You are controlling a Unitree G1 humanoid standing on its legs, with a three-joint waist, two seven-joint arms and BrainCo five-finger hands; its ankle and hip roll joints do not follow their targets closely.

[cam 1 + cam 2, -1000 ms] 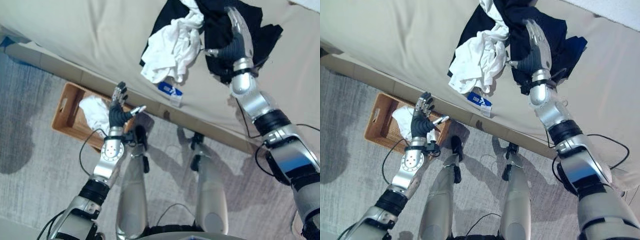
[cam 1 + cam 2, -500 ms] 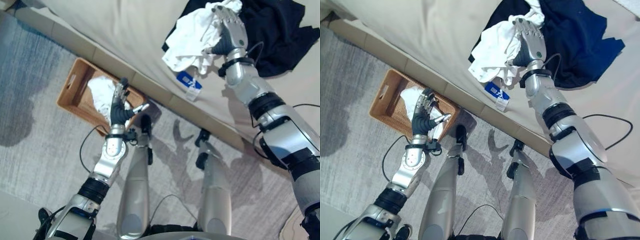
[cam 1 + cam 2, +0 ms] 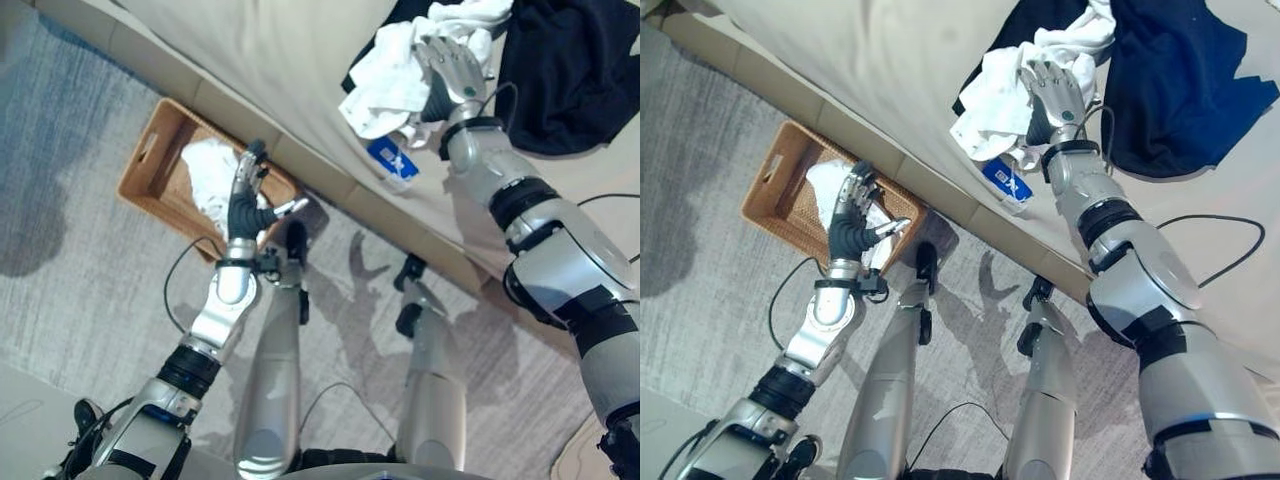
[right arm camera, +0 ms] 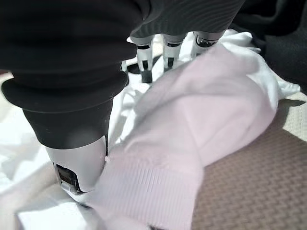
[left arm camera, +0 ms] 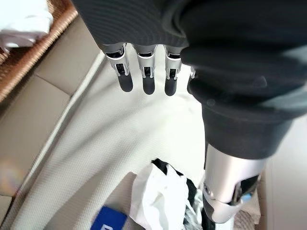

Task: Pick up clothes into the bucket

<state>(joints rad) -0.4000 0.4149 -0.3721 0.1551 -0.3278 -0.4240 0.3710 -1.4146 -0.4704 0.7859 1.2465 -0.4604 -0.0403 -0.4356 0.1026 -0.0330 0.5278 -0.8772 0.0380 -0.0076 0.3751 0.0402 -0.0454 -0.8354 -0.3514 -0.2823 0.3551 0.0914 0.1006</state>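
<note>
A crumpled white garment [image 3: 995, 100] lies on the beige bed [image 3: 870, 70] near its front edge, partly over a dark navy garment [image 3: 1180, 80]. My right hand [image 3: 1055, 85] rests on top of the white garment, open, its fingers [image 4: 145, 62] pressing into the cloth and the thumb alongside a bulging fold [image 4: 201, 129]. The woven brown basket [image 3: 775, 185] stands on the floor below the bed's edge with a white cloth [image 3: 828, 185] inside. My left hand [image 3: 852, 215] is held up open just beside the basket's near corner, holding nothing.
A small blue-and-white packet [image 3: 1006, 182] lies at the bed's edge just below the white garment. Grey carpet [image 3: 710, 300] covers the floor around the basket. The bed's padded side panel [image 3: 810, 110] runs right behind the basket.
My right hand has come down from above the clothes and settled on the white garment. The camera has shifted. The left hand stays raised by the basket.
</note>
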